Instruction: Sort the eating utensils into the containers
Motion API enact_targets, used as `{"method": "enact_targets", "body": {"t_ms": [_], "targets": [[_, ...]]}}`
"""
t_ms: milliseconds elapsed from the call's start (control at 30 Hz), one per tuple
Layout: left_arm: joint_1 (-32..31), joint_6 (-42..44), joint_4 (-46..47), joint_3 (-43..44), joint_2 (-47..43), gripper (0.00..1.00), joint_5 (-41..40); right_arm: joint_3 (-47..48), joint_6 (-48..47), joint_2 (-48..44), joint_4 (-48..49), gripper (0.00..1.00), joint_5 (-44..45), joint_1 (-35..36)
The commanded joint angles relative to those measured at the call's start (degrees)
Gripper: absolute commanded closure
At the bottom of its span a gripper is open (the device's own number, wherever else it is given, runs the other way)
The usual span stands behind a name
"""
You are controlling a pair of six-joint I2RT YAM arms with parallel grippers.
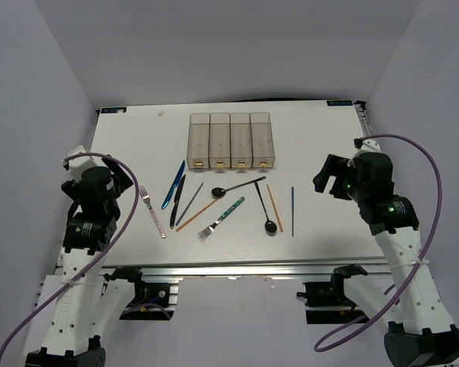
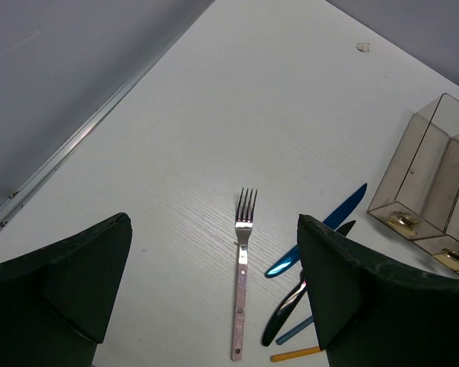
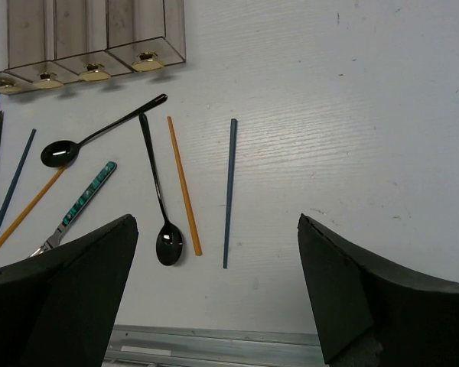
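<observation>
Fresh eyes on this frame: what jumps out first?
A row of four clear bins stands at the far middle of the table, apparently empty. In front of them, utensils lie loosely scattered, from the pink-handled fork on the left to a lone dark-blue chopstick on the right. The arms flank the scatter, with the left gripper and right gripper open and holding nothing.

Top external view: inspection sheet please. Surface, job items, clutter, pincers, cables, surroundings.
Surface: white table, no spills seen.
Job's things: four clear bins in a row, apparently empty; pink fork, blue knife, teal fork, black spoon, dark-blue chopstick and others loose in front.
Clutter: small pale scrap at far left.
Grippers: left pincer open, empty; right pincer open, empty.
Cables: left purple cable and right purple cable looped on the arms, off the utensils.
Surroundings: pale walls; aluminium rail at near edge.
</observation>
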Motion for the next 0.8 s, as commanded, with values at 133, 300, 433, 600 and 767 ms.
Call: {"method": "enact_targets", "body": {"t_ms": [133,300,433,600,767], "targets": [[-0.24,-1.17,0.39,0.06,-0.17,0.02,0.45,-2.00,2.03,-1.08,6.72,0.11,-6.24,-0.17],[-0.24,-1.44,3.02,-4.07,-1.40,0.02,-0.94,-5.70,5.99,1.11,13.59,0.11,-12.32,-0.17],[-0.24,-2.05,3.21,-5.23,-1.40,0.02,-1.04,-4.04,6.00,10.41,12.28,0.11,-5.86,1.92],[-0.24,-1.70,4.61,-6.45,-1.84,0.02,0.89,1.40,3.89,29.65,8.95,0.11,9.28,9.66],[-0.77,-1.61,4.97,-7.07,-3.16,0.02,2.65,0.45,4.15,39.25,13.67,0.23,13.01,11.60]]}}
